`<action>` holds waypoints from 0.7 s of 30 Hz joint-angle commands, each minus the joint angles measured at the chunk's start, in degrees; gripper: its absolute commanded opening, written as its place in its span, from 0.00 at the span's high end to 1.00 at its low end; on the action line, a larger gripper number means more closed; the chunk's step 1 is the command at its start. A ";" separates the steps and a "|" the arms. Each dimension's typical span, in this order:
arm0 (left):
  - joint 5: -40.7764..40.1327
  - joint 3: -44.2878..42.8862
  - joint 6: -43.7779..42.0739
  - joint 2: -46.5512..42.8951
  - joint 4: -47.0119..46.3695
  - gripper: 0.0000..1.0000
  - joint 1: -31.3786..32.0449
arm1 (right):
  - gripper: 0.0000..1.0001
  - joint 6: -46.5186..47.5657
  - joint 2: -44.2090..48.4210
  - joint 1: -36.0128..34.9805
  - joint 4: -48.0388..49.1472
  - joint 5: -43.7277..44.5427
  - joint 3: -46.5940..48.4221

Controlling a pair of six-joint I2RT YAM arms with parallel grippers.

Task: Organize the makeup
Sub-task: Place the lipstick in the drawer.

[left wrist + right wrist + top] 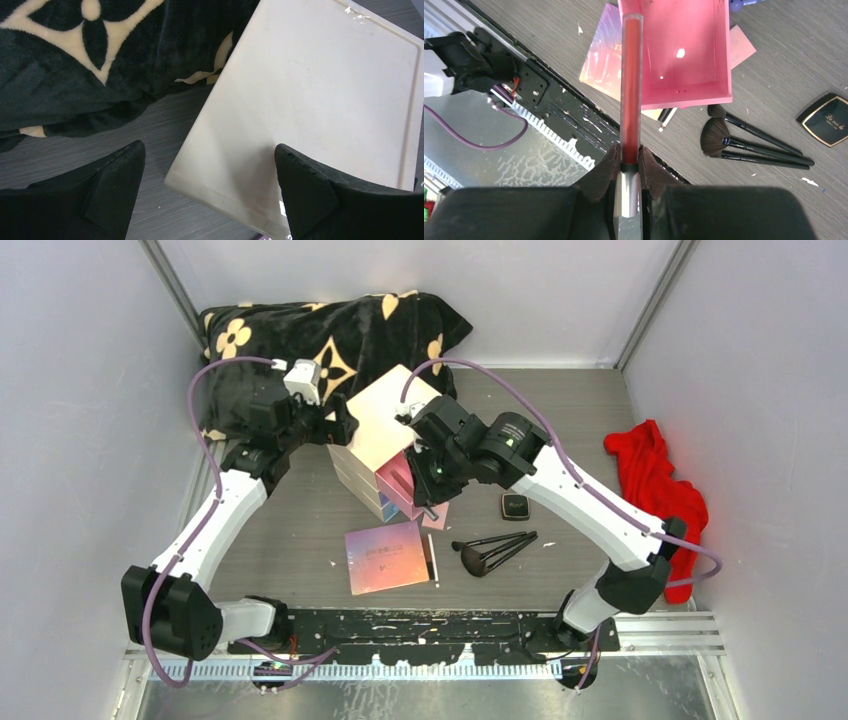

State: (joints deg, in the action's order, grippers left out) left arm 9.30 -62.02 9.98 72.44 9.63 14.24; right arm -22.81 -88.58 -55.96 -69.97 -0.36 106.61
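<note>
My right gripper (630,155) is shut on a red gloss tube (630,85) with a silver cap, held over the near edge of the open pink drawer (694,55). In the top view this gripper (428,502) hangs at the drawer's front. The iridescent palette (387,557), the black-handled brushes (495,550) and the black compact (515,505) lie on the table. A tiny pink compact (741,46) and thin sticks (667,116) peek out from under the drawer. My left gripper (208,147) is open and empty, straddling a corner of the cream box top (320,90).
A black blanket with cream flowers (330,340) is bunched at the back left, touching the box. A red cloth (655,490) lies at the right wall. The arms' black base rail (440,630) runs along the near edge.
</note>
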 commanded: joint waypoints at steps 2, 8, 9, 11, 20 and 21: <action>0.71 0.75 -1.45 -1.69 3.29 0.00 0.00 | 0.99 0.75 -1.54 1.34 -1.41 -1.71 2.55; 1.16 0.59 -1.20 -1.87 3.07 0.00 0.00 | 0.99 0.86 -4.27 2.60 -2.56 -1.52 6.40; 1.16 0.58 -1.20 -1.99 3.11 0.00 0.00 | 0.99 0.98 -4.83 2.88 -2.72 -1.64 7.01; 1.27 0.50 -1.05 -2.04 3.04 0.00 -0.06 | 0.99 1.22 -6.05 3.47 -3.24 -1.74 8.63; 1.71 1.10 -0.94 -2.18 2.35 0.00 0.00 | 0.99 2.83 -11.65 4.90 -6.39 -2.85 13.79; 1.77 1.11 -0.88 -2.10 2.33 0.00 -0.01 | 0.99 2.67 -11.36 4.90 -6.13 -3.03 13.36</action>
State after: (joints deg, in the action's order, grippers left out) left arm 10.33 -61.67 10.02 71.35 11.00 14.24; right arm -21.32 -100.31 -51.20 -75.29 -1.85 118.61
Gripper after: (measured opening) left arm 0.999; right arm 0.179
